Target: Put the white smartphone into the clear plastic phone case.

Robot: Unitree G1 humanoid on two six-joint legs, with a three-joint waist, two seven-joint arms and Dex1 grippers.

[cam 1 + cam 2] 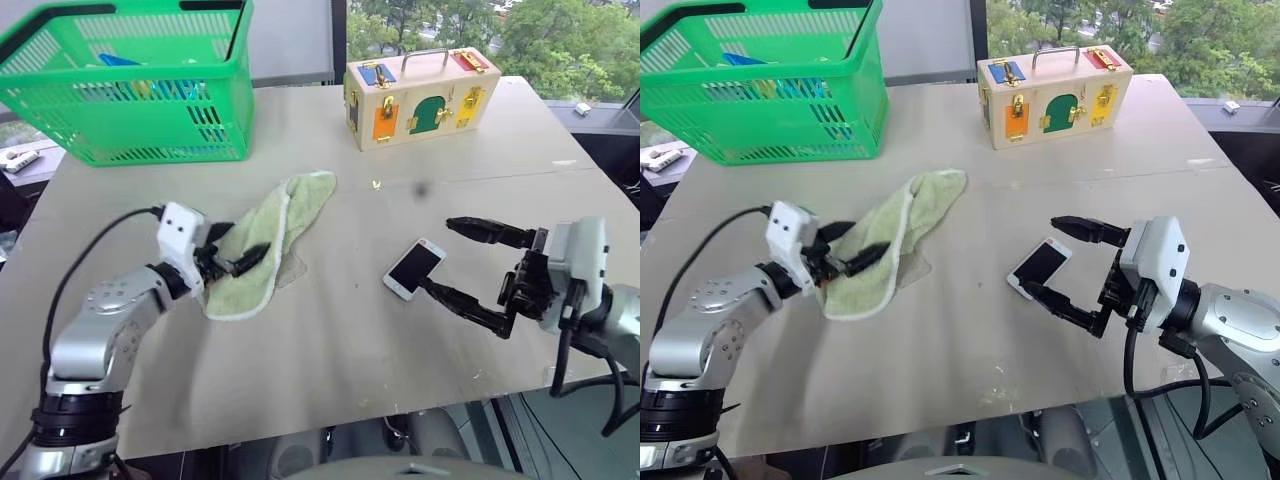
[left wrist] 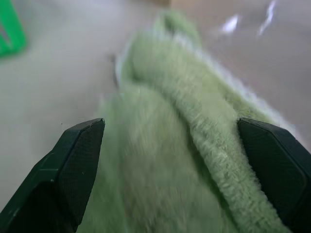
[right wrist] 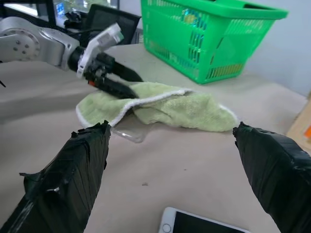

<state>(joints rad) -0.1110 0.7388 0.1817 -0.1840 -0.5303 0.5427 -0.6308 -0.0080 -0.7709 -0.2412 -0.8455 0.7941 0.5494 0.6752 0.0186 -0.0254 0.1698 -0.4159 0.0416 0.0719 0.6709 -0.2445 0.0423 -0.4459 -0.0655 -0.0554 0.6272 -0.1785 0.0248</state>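
Tabletop (image 1: 330, 330): white-edged, black-screened smartphone (image 1: 413, 268)

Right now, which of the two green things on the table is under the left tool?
The green towel: soft and crumpled, it lies flat under the open left tool. The green basket is rigid mesh at the far corner.

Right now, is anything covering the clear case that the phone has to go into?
Yes. The green towel lies over most of the clear plastic phone case; one corner shows at the towel's edge. The open left gripper is at the towel. The white smartphone lies uncovered.
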